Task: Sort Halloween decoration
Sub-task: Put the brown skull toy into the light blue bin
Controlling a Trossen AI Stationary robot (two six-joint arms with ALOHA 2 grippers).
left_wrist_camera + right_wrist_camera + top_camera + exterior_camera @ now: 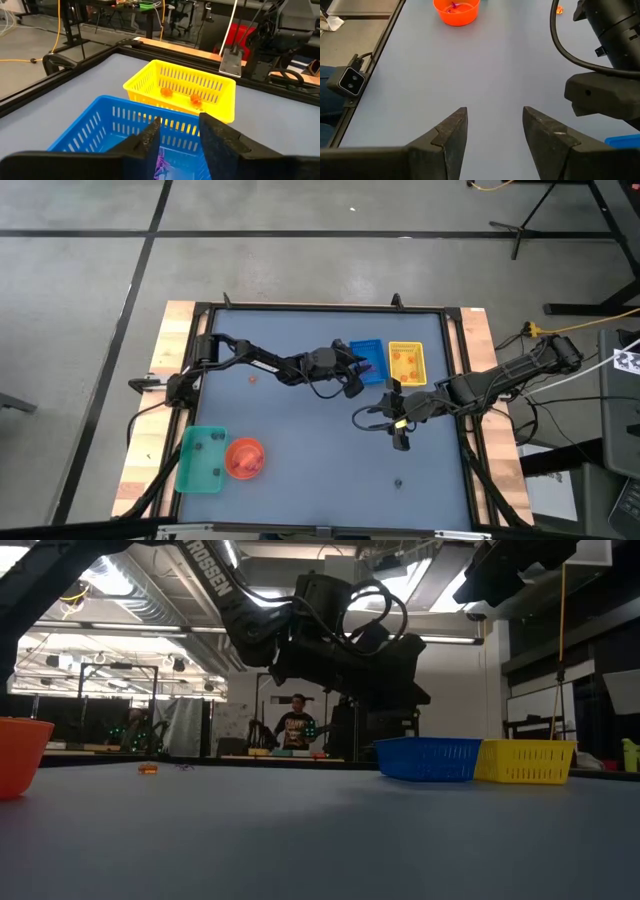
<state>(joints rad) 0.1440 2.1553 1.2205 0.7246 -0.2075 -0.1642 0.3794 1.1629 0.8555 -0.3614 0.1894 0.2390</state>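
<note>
Purple decoration piece (162, 164), orientation indiscernible, in blue tray.

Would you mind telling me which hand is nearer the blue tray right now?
The left. The left hand hangs right over the blue tray, fingers apart. The right hand is off to the side over bare table, in front of the blue and yellow trays.

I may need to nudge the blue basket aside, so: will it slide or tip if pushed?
The blue basket looks like thin slotted plastic, so probably light and likely to slide easily on the smooth table. Its low, wide shape suggests it won't tip readily. It sits against the yellow basket, so a push that way would probably shift both.
</note>
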